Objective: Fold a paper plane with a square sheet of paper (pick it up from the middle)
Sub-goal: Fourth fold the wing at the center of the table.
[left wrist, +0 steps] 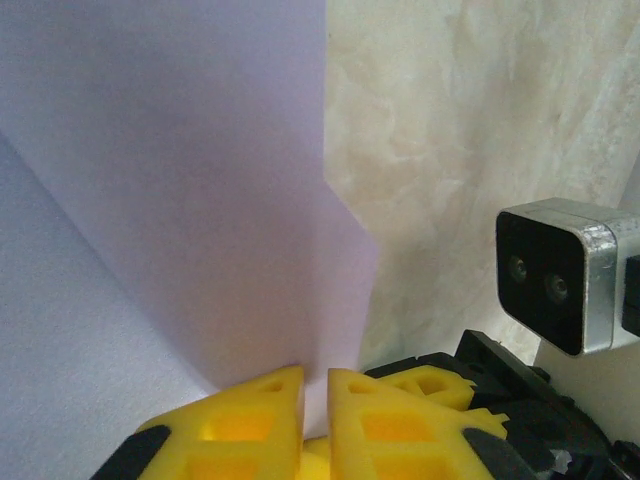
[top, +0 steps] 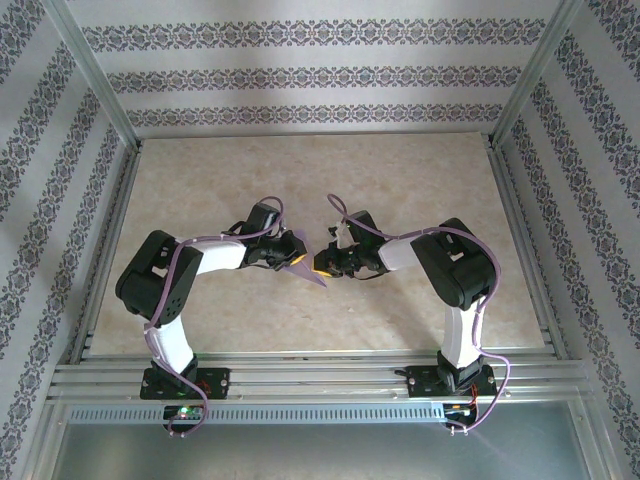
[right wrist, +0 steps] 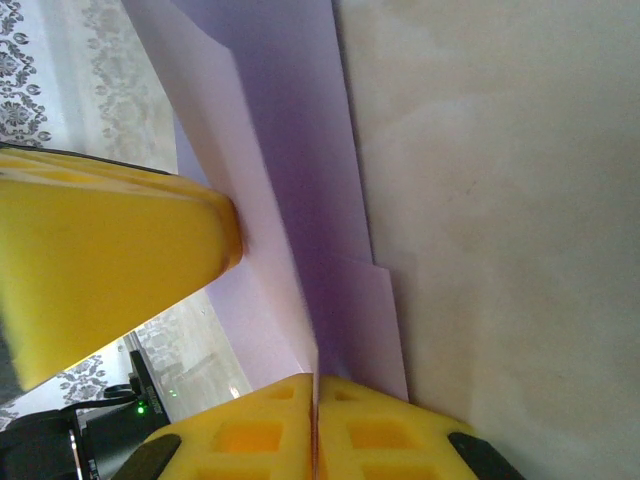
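**Workspace.** The marble-patterned table (top: 320,170) sits inside a metal-framed enclosure with patterned walls (top: 300,80). Both arms reach inward from their bases at the near edge and meet around the middle of the table.

**Task item.** The sheet of paper (top: 310,275) is pale lavender and already partly folded. It is located between the two grippers, at the centre of the table left to right. In the top view it appears as a narrow wedge whose point faces near and slightly right. Whether its lower edge touches the table cannot be determined.

**Left gripper.** The left gripper (top: 292,258) approaches from the left. In the left wrist view its yellow fingertips (left wrist: 275,395) stand close together with a thin strip of the sheet visible through the narrow gap between them. The sheet rises away from the tips as a broad panel with a stepped right edge. The camera housing of the right wrist (left wrist: 555,275) appears just beside it (silver casing, dark lens face).

**Right gripper.** The right gripper (top: 325,262) approaches from the right. In the right wrist view its fingertips (right wrist: 360,415) are pressed together on a folded edge of the sheet, with only a hairline seam between them. A yellow finger of the left gripper (right wrist: 110,250) touches the sheet's opposite face.
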Motion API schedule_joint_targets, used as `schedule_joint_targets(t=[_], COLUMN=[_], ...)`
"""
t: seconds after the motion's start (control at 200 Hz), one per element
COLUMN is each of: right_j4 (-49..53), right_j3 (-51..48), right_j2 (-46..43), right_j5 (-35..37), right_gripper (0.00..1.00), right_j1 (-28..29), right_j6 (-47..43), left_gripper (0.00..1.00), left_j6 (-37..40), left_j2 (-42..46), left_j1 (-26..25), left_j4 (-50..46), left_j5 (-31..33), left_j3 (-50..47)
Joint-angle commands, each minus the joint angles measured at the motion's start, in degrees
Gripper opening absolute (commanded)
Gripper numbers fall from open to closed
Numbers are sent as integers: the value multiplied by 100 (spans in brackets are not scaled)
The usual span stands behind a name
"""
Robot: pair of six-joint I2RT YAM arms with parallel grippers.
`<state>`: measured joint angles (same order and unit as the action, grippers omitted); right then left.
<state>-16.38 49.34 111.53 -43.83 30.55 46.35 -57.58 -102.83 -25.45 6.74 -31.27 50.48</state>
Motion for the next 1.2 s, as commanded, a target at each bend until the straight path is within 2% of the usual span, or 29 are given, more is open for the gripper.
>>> schedule_joint_targets(t=[0.0, 0.774, 1.194], right_j4=[606, 730, 742], right_j3=[-120, -91, -82], right_j2=[437, 422, 419], right_j5=[877, 868, 824], right_gripper=[13, 13, 13], right_j1=[180, 180, 180], right_j6=[-194, -192, -173], left_gripper=[12, 9, 13], left_j6=[34, 27, 99], left_j2=[-80, -245, -360], left_j1=[-50, -31, -29], left_j4=[19, -149, -87], left_j5=[92, 226, 122], left_j3=[28, 60, 85])
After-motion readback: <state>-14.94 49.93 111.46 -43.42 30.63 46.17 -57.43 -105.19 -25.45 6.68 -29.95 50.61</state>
